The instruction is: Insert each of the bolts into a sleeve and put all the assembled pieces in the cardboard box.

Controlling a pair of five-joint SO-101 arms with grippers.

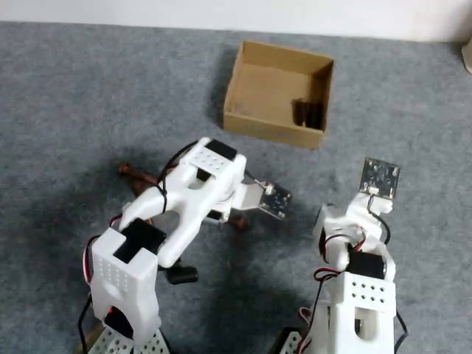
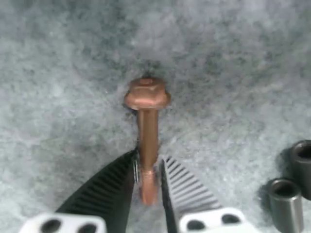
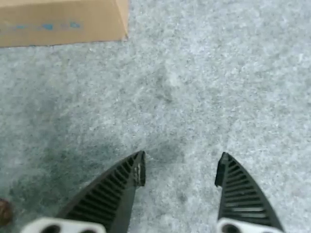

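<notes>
A copper bolt (image 2: 147, 121) points its hex head away from my left gripper (image 2: 148, 177), which is shut on the shank near its tip. Two dark sleeves (image 2: 286, 201) lie on the carpet close beside it. In the high view the left arm (image 1: 199, 192) bends over the middle of the table and covers its gripper; another copper bolt (image 1: 134, 174) lies behind it and a black sleeve (image 1: 182, 275) lies in front. My right gripper (image 3: 180, 170) is open over bare carpet, holding nothing. The cardboard box (image 1: 243, 81) at the back holds dark assembled pieces (image 1: 310, 112).
Grey carpet covers the table. The right arm (image 1: 354, 243) stands at the front right, with a gap between it and the left arm. A corner of the box (image 3: 63, 22) lies ahead of the right gripper. A brown object (image 3: 4, 211) shows at that view's edge.
</notes>
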